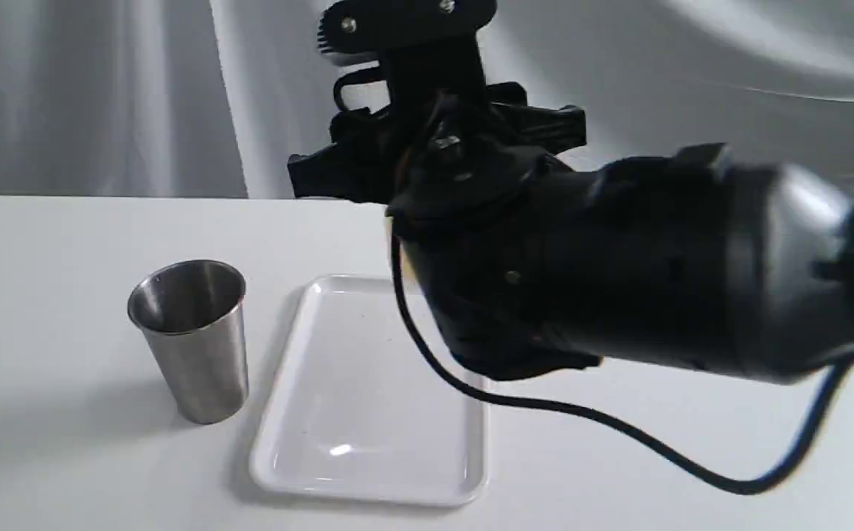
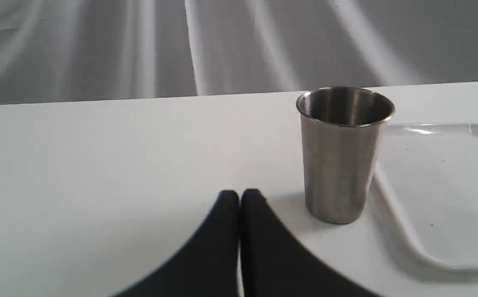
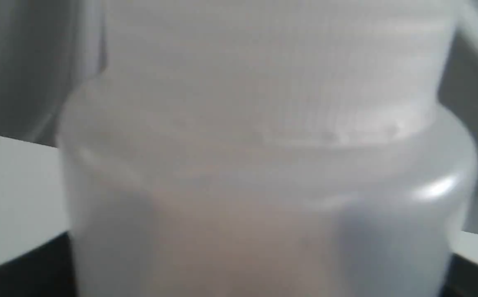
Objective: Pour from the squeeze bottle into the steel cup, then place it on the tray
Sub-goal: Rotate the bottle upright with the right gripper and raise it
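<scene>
The squeeze bottle (image 3: 263,173) fills the right wrist view, a blurred translucent whitish body with a ribbed collar and a faint amber tint low down. My right gripper (image 3: 249,274) is shut on it, with a dark finger (image 3: 20,268) against each side. In the exterior view the right arm (image 1: 619,258) hides the bottle. The steel cup (image 1: 191,346) (image 2: 340,165) stands upright on the table, just left of the white tray (image 1: 368,391) (image 2: 441,185). My left gripper (image 2: 239,196) is shut and holds nothing, well above the table a little short of the cup.
The table is white, with a grey draped curtain behind it. A black cable (image 1: 619,435) loops down from the right arm over the table beside the tray. The right arm reaches above the tray's far right corner.
</scene>
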You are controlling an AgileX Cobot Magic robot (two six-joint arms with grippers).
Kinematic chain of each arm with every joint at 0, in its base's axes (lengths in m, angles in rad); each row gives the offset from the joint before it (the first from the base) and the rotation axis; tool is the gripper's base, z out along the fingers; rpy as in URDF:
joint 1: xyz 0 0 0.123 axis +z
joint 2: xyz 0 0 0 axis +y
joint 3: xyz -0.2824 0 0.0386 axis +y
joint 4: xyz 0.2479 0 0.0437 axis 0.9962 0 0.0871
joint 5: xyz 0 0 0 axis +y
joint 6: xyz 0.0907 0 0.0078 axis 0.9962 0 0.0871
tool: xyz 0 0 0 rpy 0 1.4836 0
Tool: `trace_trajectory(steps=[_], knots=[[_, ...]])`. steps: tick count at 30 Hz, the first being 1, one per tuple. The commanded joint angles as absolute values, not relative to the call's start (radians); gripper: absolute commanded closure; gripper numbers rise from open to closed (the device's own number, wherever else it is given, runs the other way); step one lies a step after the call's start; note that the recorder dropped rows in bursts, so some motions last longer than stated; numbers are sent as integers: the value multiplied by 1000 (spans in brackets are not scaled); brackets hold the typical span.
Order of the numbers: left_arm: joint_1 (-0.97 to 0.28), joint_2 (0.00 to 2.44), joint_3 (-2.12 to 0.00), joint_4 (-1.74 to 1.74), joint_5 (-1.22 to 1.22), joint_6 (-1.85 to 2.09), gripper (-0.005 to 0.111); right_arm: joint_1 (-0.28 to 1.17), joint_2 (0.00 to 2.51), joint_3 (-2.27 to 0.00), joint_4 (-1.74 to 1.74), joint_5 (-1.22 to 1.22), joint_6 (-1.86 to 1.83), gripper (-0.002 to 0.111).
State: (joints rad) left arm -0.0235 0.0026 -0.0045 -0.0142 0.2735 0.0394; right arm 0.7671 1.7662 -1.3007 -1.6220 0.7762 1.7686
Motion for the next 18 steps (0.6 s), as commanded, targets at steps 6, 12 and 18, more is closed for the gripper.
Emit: trace_trajectory(steps=[6,12,18], knots=[[-22,0,0,-15,266,34,107,762,1551,-1203,-1597,705,1785,108],[-22,0,0,-15,266,34,107,719,1448,-1145,-1538,610,1706,108],[-22,0,0,-15,266,37,107,656,1387,-1089,-1402,390,1519,108]])
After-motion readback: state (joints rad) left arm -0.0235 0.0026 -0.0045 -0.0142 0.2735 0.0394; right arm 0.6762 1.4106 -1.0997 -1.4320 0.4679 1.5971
